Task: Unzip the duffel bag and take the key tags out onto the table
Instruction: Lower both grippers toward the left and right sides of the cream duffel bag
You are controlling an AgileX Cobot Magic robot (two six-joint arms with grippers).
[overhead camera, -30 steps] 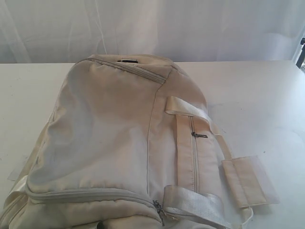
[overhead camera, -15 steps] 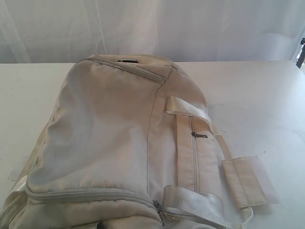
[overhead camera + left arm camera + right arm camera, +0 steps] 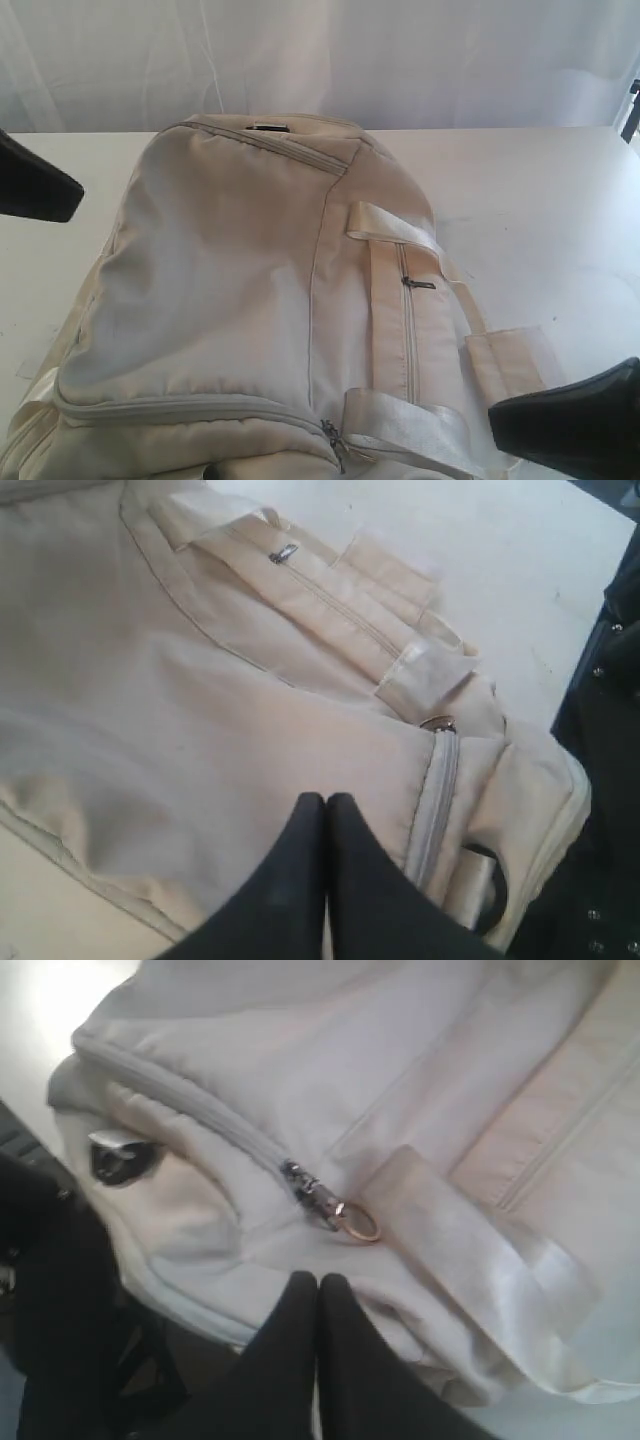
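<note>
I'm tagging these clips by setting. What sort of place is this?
Probably a robot test bench: a plain white table, a white curtain backdrop, and the left gripper and right gripper by one duffel bag.

One duffel bag is lying on one table, reaching its near edge. Three zippers are showing on it: a slanted zipper, a straight zipper and a curved zipper. Two zipper pulls are showing, along with two webbing bands, one handle pad and one metal ring. Two grippers are hovering: the left gripper and the right gripper.
</note>
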